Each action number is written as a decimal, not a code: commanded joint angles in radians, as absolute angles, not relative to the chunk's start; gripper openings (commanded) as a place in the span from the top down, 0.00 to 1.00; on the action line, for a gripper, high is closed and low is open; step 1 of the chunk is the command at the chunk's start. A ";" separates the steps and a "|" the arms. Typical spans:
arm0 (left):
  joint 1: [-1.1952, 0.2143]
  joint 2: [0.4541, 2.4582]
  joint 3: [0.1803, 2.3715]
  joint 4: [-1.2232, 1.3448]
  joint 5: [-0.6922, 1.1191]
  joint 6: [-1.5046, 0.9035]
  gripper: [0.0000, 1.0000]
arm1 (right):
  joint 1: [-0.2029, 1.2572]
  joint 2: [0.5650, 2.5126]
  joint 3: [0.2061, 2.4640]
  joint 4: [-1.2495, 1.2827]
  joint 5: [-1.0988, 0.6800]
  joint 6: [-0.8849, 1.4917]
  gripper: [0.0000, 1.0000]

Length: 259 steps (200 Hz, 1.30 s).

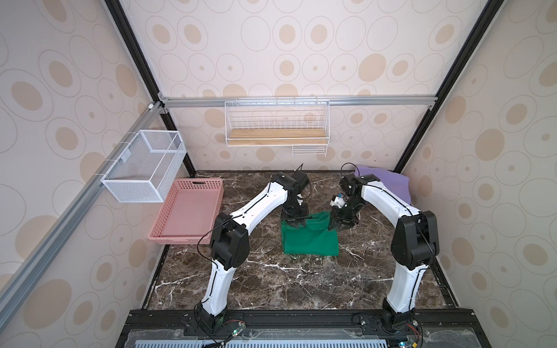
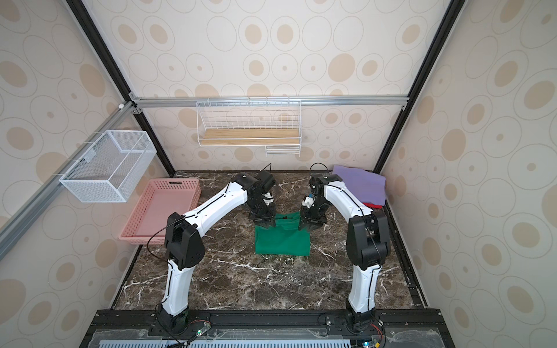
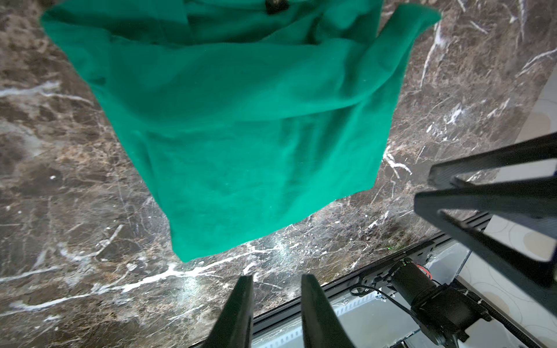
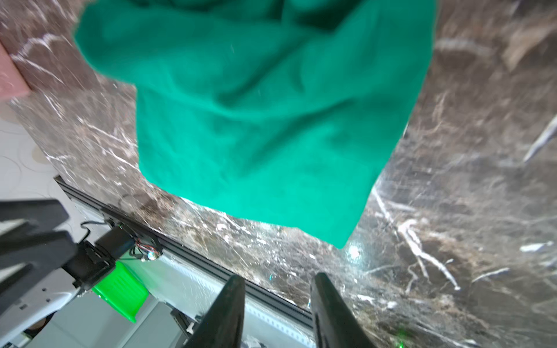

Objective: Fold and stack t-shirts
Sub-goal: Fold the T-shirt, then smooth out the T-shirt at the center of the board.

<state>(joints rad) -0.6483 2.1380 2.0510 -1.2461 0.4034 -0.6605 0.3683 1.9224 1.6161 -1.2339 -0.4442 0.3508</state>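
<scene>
Green t-shirt (image 1: 310, 241) lies folded into a rough rectangle near the middle of the marble counter (image 1: 301, 286), its far edge rumpled. In both top views the left gripper (image 1: 297, 224) and right gripper (image 1: 342, 226) hang over that far edge, one at each far corner of the cloth. A lavender t-shirt (image 1: 388, 180) lies folded in the far right corner of the counter. In a top view a red t-shirt (image 2: 373, 205) peeks out from under the near edge of the lavender one. A pink basket (image 1: 180, 238) stands along the counter's left edge, near the far left corner.

The left wrist view shows the left gripper (image 3: 275, 275) released, jaws parted with nothing between them and clear of the green cloth (image 3: 256, 135).

The right wrist view, somewhat blurred, shows the right gripper (image 4: 277, 275) likewise released, jaws apart and holding nothing, the green cloth (image 4: 265, 120) beyond the tips.
</scene>
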 commanded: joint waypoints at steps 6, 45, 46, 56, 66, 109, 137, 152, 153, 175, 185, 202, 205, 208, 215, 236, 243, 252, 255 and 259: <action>-0.636 2.217 2.110 -1.308 0.388 -0.659 0.69 | 0.347 1.931 1.640 -1.208 -0.428 0.327 0.57; -0.626 2.306 2.195 -1.305 0.407 -0.681 0.69 | 0.342 2.008 1.772 -1.247 -0.440 0.327 0.57; -0.626 2.308 2.198 -1.304 0.407 -0.683 0.69 | 0.342 2.009 1.774 -1.248 -0.442 0.327 0.57; -0.628 2.325 2.217 -1.294 0.420 -0.698 0.69 | 0.342 2.021 1.782 -1.252 -0.444 0.330 0.57; -0.628 2.338 2.227 -1.277 0.435 -0.714 0.69 | 0.343 2.029 1.777 -1.248 -0.443 0.331 0.57; -0.626 2.422 2.297 -1.280 0.434 -0.717 0.69 | 0.347 2.057 1.724 -1.185 -0.475 0.349 0.57; -0.610 2.460 2.297 -1.274 0.436 -0.706 0.69 | 0.355 2.119 1.736 -1.158 -0.486 0.360 0.57; -0.588 2.484 2.296 -1.275 0.437 -0.702 0.69 | 0.355 2.157 1.749 -1.138 -0.496 0.371 0.57; -0.587 2.484 2.296 -1.275 0.438 -0.702 0.69 | 0.355 2.159 1.750 -1.136 -0.496 0.372 0.57; -0.543 2.511 2.313 -1.274 0.429 -0.694 0.69 | 0.357 2.224 1.792 -1.124 -0.512 0.381 0.57; -0.517 2.518 2.323 -1.277 0.428 -0.692 0.69 | 0.357 2.253 1.821 -1.129 -0.518 0.380 0.57; -0.476 2.525 2.335 -1.275 0.425 -0.692 0.69 | 0.356 2.296 1.873 -1.141 -0.518 0.377 0.57; -0.469 2.526 2.337 -1.275 0.425 -0.691 0.69 | 0.357 2.303 1.882 -1.144 -0.516 0.377 0.57; -0.461 2.528 2.340 -1.276 0.424 -0.693 0.69 | 0.357 2.310 1.894 -1.146 -0.517 0.377 0.57; -0.448 2.532 2.346 -1.275 0.422 -0.692 0.69 | 0.359 2.326 1.917 -1.152 -0.518 0.377 0.57; -0.416 2.550 2.361 -1.275 0.431 -0.698 0.69 | 0.357 2.378 2.002 -1.179 -0.529 0.380 0.57; -0.411 2.555 2.362 -1.274 0.431 -0.697 0.69 | 0.358 2.396 2.036 -1.194 -0.534 0.379 0.57; -0.405 2.559 2.358 -1.274 0.433 -0.697 0.69 | 0.359 2.415 2.077 -1.208 -0.539 0.379 0.57; -0.404 2.560 2.356 -1.274 0.434 -0.697 0.69 | 0.359 2.421 2.092 -1.211 -0.540 0.380 0.57; -0.402 2.562 2.351 -1.275 0.434 -0.696 0.69 | 0.359 2.428 2.111 -1.217 -0.539 0.380 0.57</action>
<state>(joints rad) -0.4088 2.5252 2.3329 -1.2575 0.4427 -0.7055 0.3550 2.3760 2.0155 -1.1595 -0.5240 0.3771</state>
